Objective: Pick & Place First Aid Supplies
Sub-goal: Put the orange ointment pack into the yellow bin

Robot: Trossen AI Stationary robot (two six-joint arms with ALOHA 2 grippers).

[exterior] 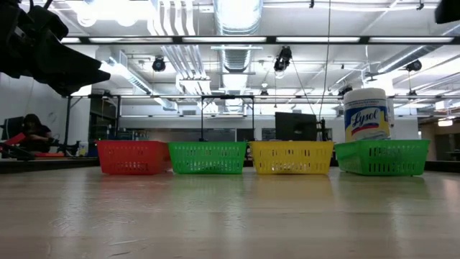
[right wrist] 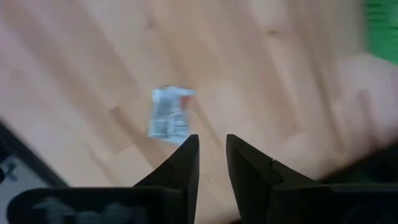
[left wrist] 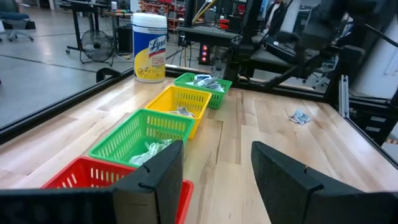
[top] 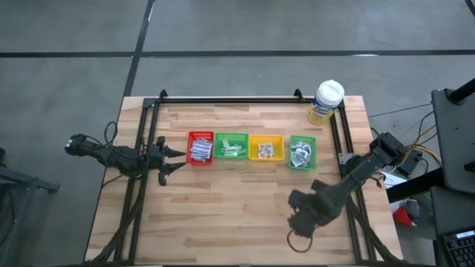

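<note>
Right gripper nearest my lens, its narrow-set fingers empty above bare wood, with one small packet loose on the table just beyond their tips; left gripper waits open by the red tray. Four trays down to that lone packet: flat paper, so I judge the tips could skid over it or pinch only a corner.
</note>
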